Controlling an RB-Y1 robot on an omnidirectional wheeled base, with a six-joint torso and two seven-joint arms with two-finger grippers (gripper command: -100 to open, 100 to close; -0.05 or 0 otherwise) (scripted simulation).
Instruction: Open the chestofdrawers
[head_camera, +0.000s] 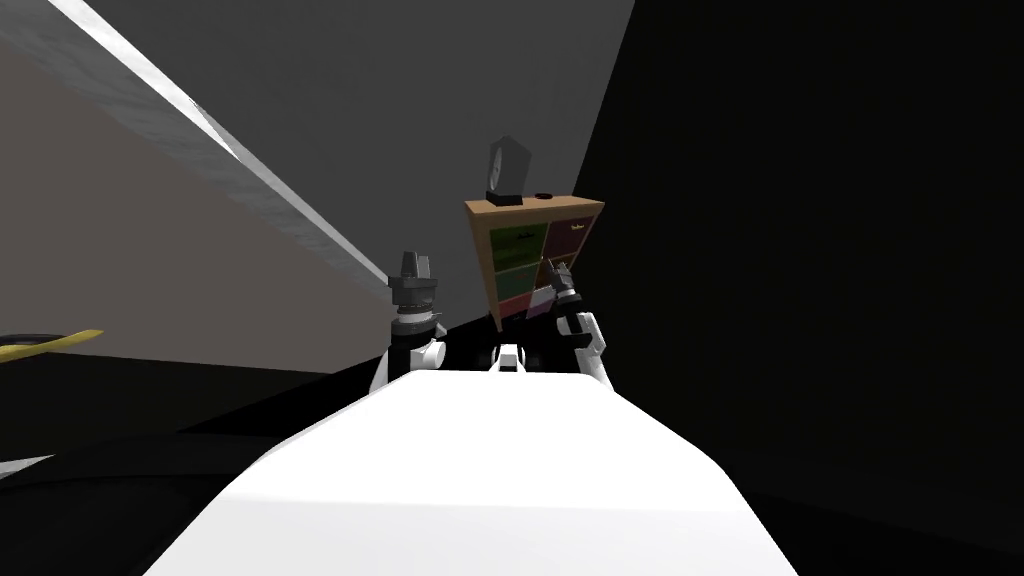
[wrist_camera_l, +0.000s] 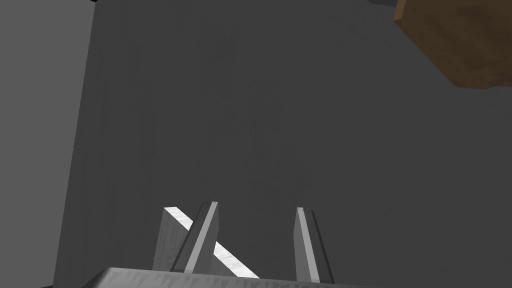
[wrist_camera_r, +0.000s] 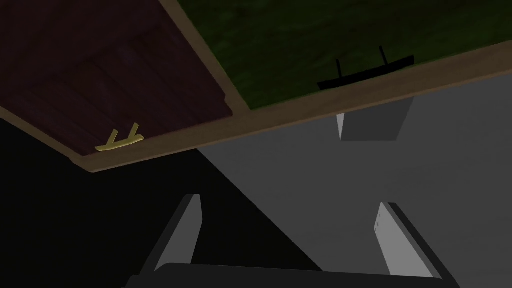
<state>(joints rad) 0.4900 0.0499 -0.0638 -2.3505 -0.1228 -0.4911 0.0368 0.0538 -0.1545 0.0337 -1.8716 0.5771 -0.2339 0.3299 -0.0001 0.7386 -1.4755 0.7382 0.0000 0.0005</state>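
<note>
Right tool (wrist_camera_r: 290, 205) is wide open and holds nothing. It sits in front of the chest of drawers (head_camera: 535, 255), near it but not touching.

Ahead of the tool are two drawer fronts:
- maroon drawer (wrist_camera_r: 90, 65) with a thin yellow handle (wrist_camera_r: 120, 141), off to one finger's side
- green drawer (wrist_camera_r: 325, 30) with a thin black handle (wrist_camera_r: 367, 75), off to the other finger's side

Neither handle lies between the fingers (wrist_camera_r: 182, 230). The gap between them frames bare grey wall (wrist_camera_r: 310, 165) past the chest's edge.

Risks from here:
- Closing now grabs air, because the tool isn't lined up on either handle.
- Straight advance likely runs a fingertip into the wooden frame between the drawers, not around a handle. Needs a sideways shift first.
- Handles are slim bars on two short posts. A shallow or skewed grip probably slips off on the pull.
- The tool looks rolled relative to the handle bars. Fingers closing along the bar, not across it, would get no hold.
- An off-axis pull could bind the drawer, or drag or rock the whole chest. A grey box (head_camera: 508, 170) stands on top and could topple.

Left tool (head_camera: 415, 262) is also open and empty. It points up, well apart from the chest on the side away from the right tool, facing the wall. Low collision risk while it's parked there.
</note>
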